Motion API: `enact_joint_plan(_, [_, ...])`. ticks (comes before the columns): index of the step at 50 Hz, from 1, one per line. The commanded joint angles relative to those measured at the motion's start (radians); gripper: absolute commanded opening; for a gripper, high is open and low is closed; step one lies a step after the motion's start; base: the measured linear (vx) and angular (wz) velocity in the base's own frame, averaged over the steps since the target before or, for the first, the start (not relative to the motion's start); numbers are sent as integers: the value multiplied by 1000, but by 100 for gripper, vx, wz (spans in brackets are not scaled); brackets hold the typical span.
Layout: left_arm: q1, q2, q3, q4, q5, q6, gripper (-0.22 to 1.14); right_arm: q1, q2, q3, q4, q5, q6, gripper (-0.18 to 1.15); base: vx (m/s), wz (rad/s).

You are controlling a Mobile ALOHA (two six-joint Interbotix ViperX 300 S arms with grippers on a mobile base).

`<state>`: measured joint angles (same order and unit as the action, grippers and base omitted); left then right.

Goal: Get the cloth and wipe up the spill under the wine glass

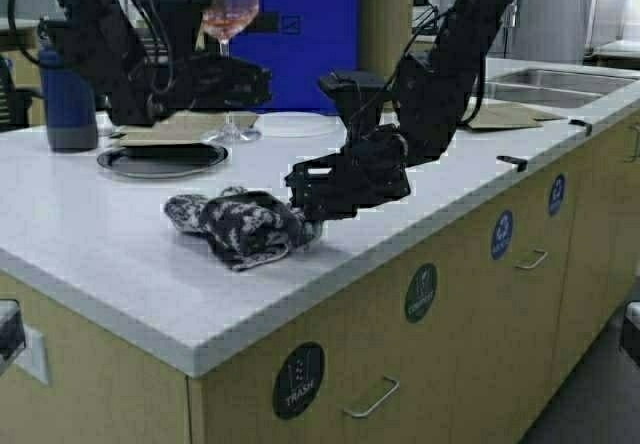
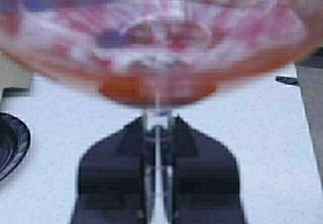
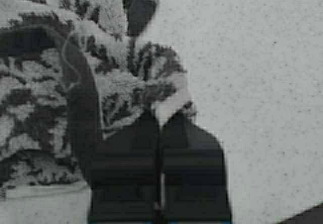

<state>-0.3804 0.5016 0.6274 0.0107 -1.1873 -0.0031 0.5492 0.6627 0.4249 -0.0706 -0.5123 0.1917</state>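
Observation:
The wine glass (image 1: 230, 9) stands tall at the back left with pinkish liquid in its bowl (image 2: 156, 42). My left gripper (image 1: 236, 76) is shut on its thin stem (image 2: 157, 148), and its round foot (image 1: 232, 132) sits at or just above the counter by a brown mat. The dark, white-patterned cloth (image 1: 235, 224) lies bunched on the white counter nearer the front. My right gripper (image 1: 306, 220) is at the cloth's right end, shut on a fold of it (image 3: 169, 100). No spill shows clearly under the glass.
A dark blue bottle (image 1: 68, 104) stands at the far left, with a black plate (image 1: 162, 160) in front of a brown paper mat (image 1: 185, 124). A white plate (image 1: 297, 124) lies right of the glass foot. Another mat (image 1: 510, 116) and a sink (image 1: 555, 82) are at the right.

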Motion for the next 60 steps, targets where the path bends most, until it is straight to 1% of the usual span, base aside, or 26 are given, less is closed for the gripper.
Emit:
enact_joint_plan(1, [-2, 60, -38, 8, -71, 2, 28, -5, -23, -12, 3, -9, 2, 6, 0, 0])
enact_joint_plan(11, [-2, 187, -98, 14, -120, 2, 28, -5, -31, -6, 3, -9, 3, 6, 0, 0])
enact_joint_plan(25, [0, 344, -169, 15, -137, 2, 28, -5, -58, -3, 3, -9, 5, 6, 0, 0])
enact_joint_plan(32, [-2, 365, -175, 15, -138, 2, 28, -5, -72, 5, 3, -9, 5, 6, 0, 0])
enact_joint_plan(40, [-2, 321, -166, 15, -137, -2, 28, -20, -89, 12, 17, -9, 9, 6, 0, 0])
enact_joint_plan(51, [-2, 202, -146, 15, -130, -3, 28, -91, -186, 72, 158, -40, 11, 6, 0, 0])
enact_joint_plan(60, [0, 198, -161, 15, -126, -5, 28, -158, -314, 176, 298, -169, 11, 6, 0, 0])
